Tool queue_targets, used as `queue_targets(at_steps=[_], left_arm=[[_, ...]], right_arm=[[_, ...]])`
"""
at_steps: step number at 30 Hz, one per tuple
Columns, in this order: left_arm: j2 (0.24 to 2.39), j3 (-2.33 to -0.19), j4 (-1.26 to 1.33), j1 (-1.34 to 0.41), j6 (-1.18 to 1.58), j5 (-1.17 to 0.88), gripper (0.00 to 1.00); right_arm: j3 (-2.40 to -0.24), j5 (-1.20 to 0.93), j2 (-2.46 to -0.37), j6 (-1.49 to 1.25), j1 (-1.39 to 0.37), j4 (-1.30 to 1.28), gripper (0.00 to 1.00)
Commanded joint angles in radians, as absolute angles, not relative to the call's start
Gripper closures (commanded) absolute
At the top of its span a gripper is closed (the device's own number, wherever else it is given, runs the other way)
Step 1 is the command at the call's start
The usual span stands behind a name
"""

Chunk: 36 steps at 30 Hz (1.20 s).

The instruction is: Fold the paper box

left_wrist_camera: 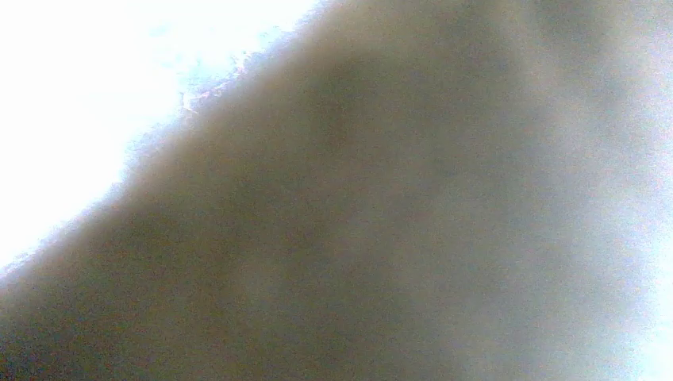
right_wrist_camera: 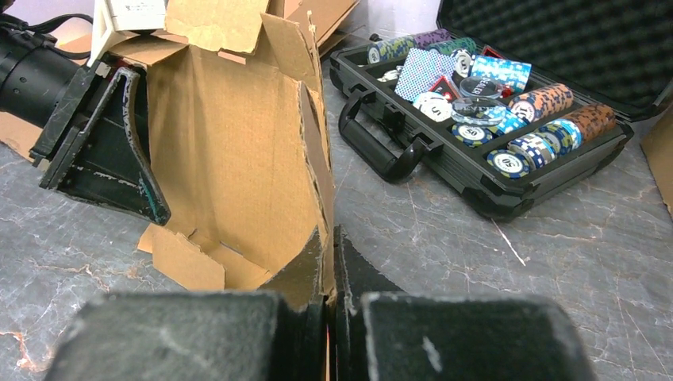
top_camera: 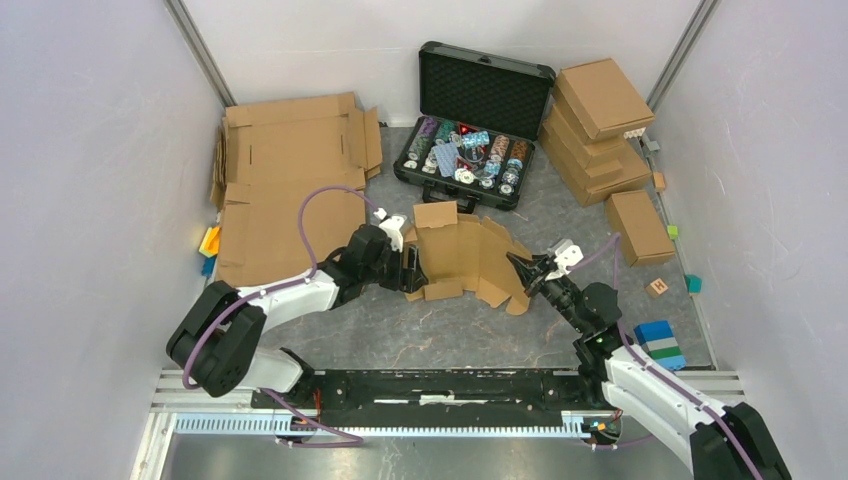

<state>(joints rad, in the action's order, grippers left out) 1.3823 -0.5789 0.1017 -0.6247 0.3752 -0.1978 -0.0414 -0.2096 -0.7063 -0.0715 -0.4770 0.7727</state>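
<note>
One paper box [top_camera: 462, 255]. One black case [top_camera: 470, 135] of poker chips. Two large cardboard sheets, the far sheet [top_camera: 295, 140] and the near sheet [top_camera: 280, 235]. One closed brown box [top_camera: 638, 225] lies alone; the box stack [top_camera: 598, 125] behind it cannot be counted. Two pincers: left pincer [top_camera: 412, 272], right pincer [top_camera: 522, 268].

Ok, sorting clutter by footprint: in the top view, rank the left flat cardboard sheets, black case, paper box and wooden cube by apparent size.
Largest first:
flat cardboard sheets
black case
paper box
wooden cube
</note>
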Motion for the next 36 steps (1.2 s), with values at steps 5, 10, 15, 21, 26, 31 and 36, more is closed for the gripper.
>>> queue_targets(at_steps=[5,10,15,21,26,31,36], left_arm=[[1.392,-0.595,0.137,-0.658,0.464,-0.206,0.25],[1.432,-0.606,0.172,-0.679,0.503,-0.169,0.25],[1.418,-0.590,0.175,-0.703,0.512,-0.112,0.25],[1.393,-0.563,0.213,-0.756,0.520,-0.063,0.19],[1.403,-0.576,0.218,-0.782,0.515,-0.019,0.16],[1.403,-0.598,0.169,-0.844,0.487,0.106,0.04],[1.403,-0.603,0.142,-0.897,0.467,0.199,0.04]], right_arm=[[-0.005,-0.159,-0.679,-0.067,-0.497,0.843,0.96],[-0.005,-0.159,-0.674,-0.068,-0.518,0.853,0.95],[0.036,-0.150,-0.647,-0.078,-0.523,0.834,0.94],[0.043,-0.127,-0.632,-0.102,-0.526,0.767,0.89],[0.024,-0.129,-0.624,-0.128,-0.526,0.707,0.87],[0.030,-0.174,-0.618,-0.192,-0.526,0.683,0.87],[0.037,-0.201,-0.601,-0.236,-0.526,0.659,0.85]])
